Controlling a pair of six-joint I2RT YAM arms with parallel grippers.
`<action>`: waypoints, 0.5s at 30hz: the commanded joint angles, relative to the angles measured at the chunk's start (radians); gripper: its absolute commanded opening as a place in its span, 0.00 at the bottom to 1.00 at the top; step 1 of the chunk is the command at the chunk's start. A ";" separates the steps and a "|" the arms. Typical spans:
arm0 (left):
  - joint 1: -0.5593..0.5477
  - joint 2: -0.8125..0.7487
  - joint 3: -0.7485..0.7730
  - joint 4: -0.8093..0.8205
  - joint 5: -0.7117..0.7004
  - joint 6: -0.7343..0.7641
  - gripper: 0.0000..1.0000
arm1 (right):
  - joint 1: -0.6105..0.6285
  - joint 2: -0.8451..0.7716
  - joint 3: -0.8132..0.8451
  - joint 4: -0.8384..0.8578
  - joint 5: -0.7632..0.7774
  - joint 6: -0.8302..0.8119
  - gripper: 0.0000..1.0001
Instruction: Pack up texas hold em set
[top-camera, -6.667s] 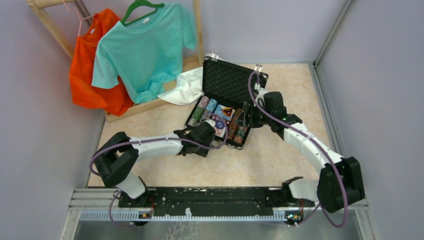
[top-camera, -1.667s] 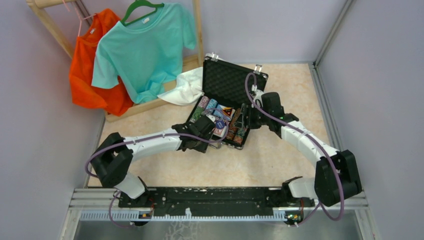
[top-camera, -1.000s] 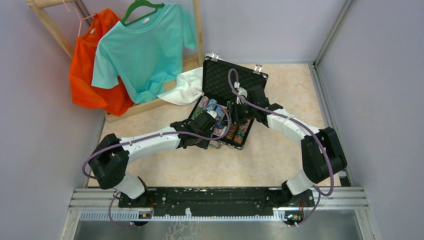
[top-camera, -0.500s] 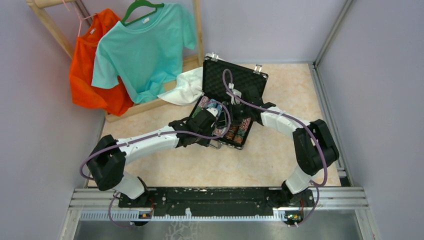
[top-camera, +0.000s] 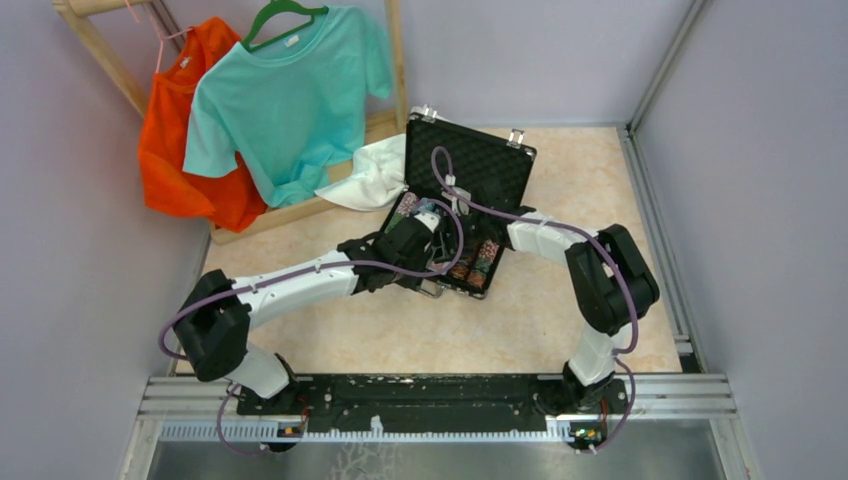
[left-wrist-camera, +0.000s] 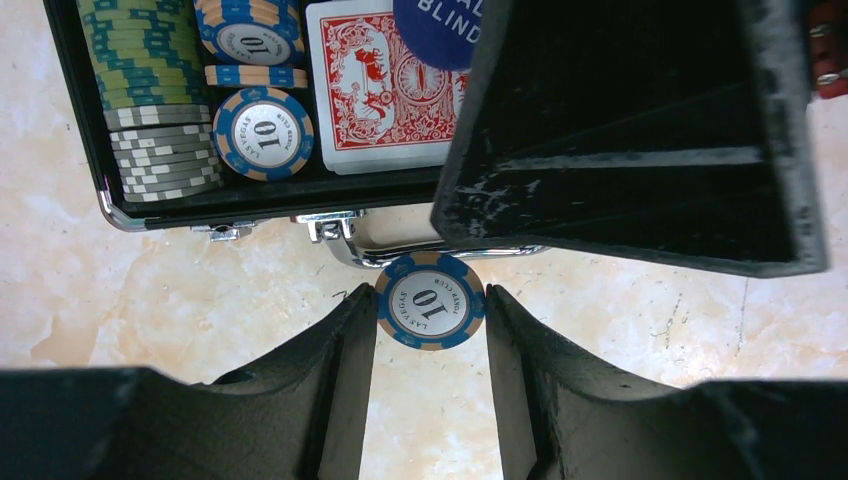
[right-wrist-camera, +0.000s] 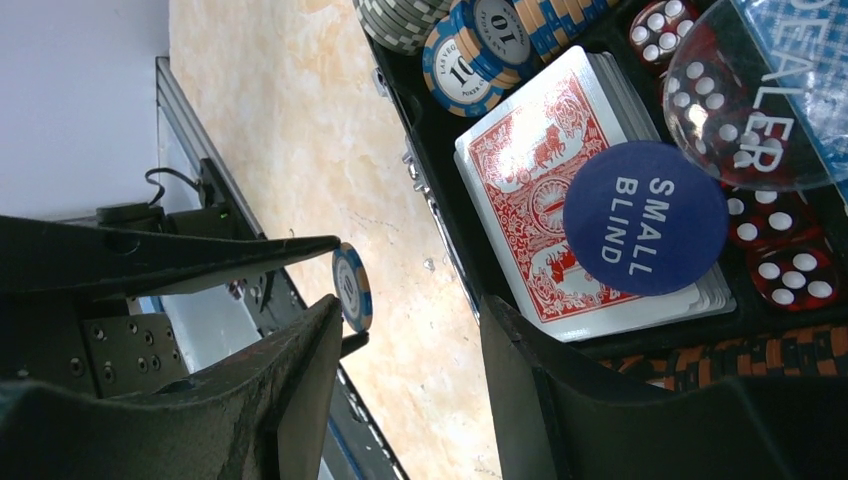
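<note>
Okay, the left gripper (left-wrist-camera: 430, 300) has its two fingers pinched on a single blue-and-tan chip (left-wrist-camera: 430, 301) marked 10. The chip sits right at the fingertips, face to the wrist camera, a finger touching it on either side. It's outside the case (top-camera: 470, 165), just in front of the near wall and over the silver handle (left-wrist-camera: 345, 240).

Over to the right gripper (right-wrist-camera: 410, 300): jaws standing well apart, nothing between them. It hovers low above the near part of the case, close beside the left one.

The case itself lies open on the table (top-camera: 560, 330), towards the back, lid propped upright and foam lining showing. Inside there's a red deck (right-wrist-camera: 545, 200) with the blue SMALL BLIND button (right-wrist-camera: 645, 215) lying on top of it. The clear DEALER button (right-wrist-camera: 770, 110) rests over the red dice (right-wrist-camera: 790, 270) alongside. Further along are the chip rows (left-wrist-camera: 150, 90), green and grey on edge, with more blue tens (left-wrist-camera: 262, 130) next to the deck.

Touching the case's left side is a crumpled white cloth (top-camera: 375, 175). Beyond it, a teal shirt (top-camera: 290, 90) and an orange shirt (top-camera: 175, 140) hang on a wooden rack.
</note>
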 joint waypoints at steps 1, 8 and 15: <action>-0.006 -0.014 0.037 0.025 0.008 0.016 0.50 | 0.014 0.019 0.069 0.053 -0.048 0.003 0.53; -0.006 -0.007 0.041 0.025 0.012 0.022 0.50 | 0.017 0.040 0.073 0.090 -0.082 0.016 0.53; -0.007 -0.011 0.042 0.023 0.014 0.021 0.50 | 0.023 0.058 0.079 0.109 -0.135 0.003 0.52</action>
